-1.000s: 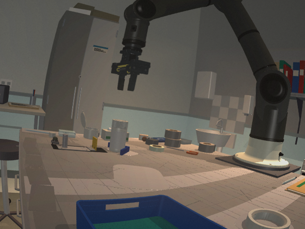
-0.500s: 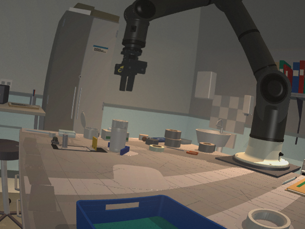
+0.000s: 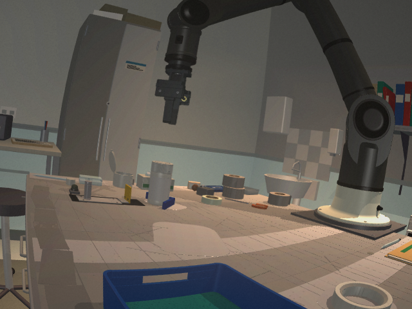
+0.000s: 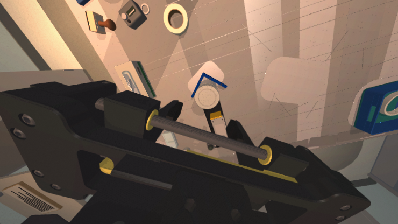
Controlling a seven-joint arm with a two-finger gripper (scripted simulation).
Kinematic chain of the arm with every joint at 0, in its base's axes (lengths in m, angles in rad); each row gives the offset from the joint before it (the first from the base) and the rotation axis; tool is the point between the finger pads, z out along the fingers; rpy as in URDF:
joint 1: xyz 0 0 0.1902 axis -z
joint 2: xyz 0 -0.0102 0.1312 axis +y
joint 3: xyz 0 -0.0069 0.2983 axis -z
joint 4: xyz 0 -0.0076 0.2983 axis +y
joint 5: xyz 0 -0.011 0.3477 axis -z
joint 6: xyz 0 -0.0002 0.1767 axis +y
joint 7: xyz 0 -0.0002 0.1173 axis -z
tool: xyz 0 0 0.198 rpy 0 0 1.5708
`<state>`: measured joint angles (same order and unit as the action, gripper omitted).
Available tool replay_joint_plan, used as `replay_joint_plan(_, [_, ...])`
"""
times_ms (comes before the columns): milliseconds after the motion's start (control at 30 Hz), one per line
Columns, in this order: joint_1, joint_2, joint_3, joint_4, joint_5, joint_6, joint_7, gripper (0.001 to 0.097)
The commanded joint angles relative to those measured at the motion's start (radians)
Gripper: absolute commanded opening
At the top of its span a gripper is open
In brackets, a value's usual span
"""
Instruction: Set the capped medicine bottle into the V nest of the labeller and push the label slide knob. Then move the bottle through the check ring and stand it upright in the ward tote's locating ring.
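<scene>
The capped medicine bottle (image 3: 160, 182) (image 4: 206, 96) stands upright at the far side of the table, a grey cylinder with a pale cap. It sits in the blue V nest (image 3: 168, 202) (image 4: 208, 83) of the labeller. My gripper (image 3: 170, 115) (image 4: 204, 117) hangs high above the bottle, open and empty. Left of the bottle lies the labeller's dark slide track (image 3: 106, 200) with a yellow block (image 3: 127, 193) (image 4: 216, 115). A black knob (image 3: 74, 190) sits at the track's far left end, next to a short grey post (image 3: 87, 189). The blue ward tote (image 3: 193, 288) (image 4: 377, 108) is at the near edge, green inside.
A tall grey cabinet (image 3: 109, 96) stands behind the table's far left. Tape rolls (image 3: 233, 186) (image 4: 175, 18), a small box (image 4: 135, 78) and a stamp (image 4: 100, 25) lie right of the bottle. The robot base (image 3: 357, 209) is at the right. A pale ring (image 3: 362, 296) sits near the tote.
</scene>
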<state>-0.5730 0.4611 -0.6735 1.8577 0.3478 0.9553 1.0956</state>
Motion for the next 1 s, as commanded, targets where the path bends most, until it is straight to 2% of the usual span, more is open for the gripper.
replay_joint_plan(0, [-0.006,-0.002,0.008,0.0,-0.004,-0.001,-0.029,0.0795])
replay_joint_plan(567, [-0.107,-0.035,0.146,0.003,-0.084,-0.024,-0.554,0.0795])
replay_joint_plan(967, [-0.147,-0.048,0.202,0.004,-0.116,-0.034,-0.767,0.0795])
